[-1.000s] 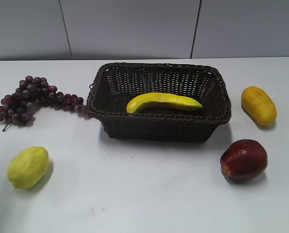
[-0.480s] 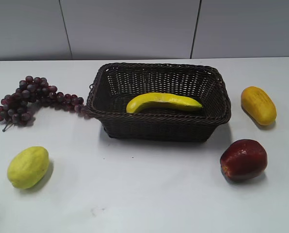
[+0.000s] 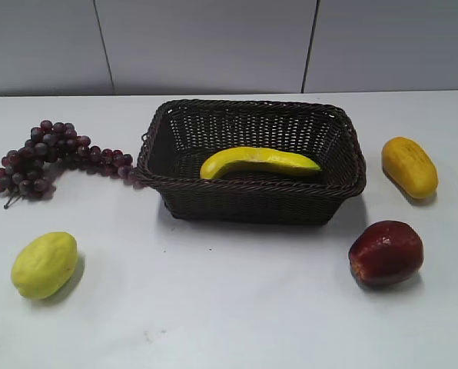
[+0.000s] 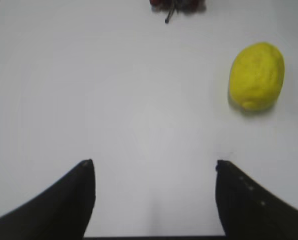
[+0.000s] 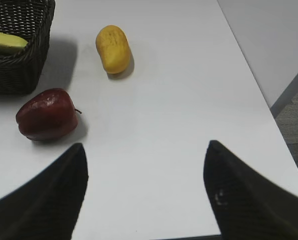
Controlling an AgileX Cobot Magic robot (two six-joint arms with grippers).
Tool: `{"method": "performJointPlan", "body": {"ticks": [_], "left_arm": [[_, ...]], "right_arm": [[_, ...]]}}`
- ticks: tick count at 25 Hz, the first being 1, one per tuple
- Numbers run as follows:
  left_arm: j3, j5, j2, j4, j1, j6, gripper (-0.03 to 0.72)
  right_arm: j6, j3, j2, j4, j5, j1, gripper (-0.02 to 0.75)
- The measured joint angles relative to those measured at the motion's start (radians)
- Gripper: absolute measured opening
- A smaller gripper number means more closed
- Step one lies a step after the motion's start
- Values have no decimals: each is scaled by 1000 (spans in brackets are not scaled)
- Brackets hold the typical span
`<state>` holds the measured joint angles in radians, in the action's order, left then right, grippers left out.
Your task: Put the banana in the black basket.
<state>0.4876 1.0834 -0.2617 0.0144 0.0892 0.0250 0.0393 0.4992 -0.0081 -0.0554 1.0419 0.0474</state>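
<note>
Between your left gripper's [image 4: 154, 167] spread fingers lies only bare white table [image 4: 114, 100]; it holds nothing, and a yellow-green fruit [image 4: 256, 76] sits well off to its far right, with the grapes [image 4: 177, 5] at the far edge of that view. Your right gripper [image 5: 146, 150] is spread just as wide and empty, hovering over the table's right side, with the apple [image 5: 46, 114] to its far left and the orange fruit [image 5: 113, 49] beyond it. Neither arm shows in the exterior view. You can see the banana [image 3: 258, 162] lying lengthwise inside the basket [image 3: 252, 201], near its front wall, at the table's middle.
</note>
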Motion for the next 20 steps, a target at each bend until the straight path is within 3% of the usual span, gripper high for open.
{"method": "performJointPlan", "body": {"ticks": [8,20], "left_arm": [[-1,-2,250,-6,0,0,556],[-1,3,266,-14,0,0,555]], "right_arm": [[0,0,0,0,0,0,551],[0,0,0,0,0,0,551]]}}
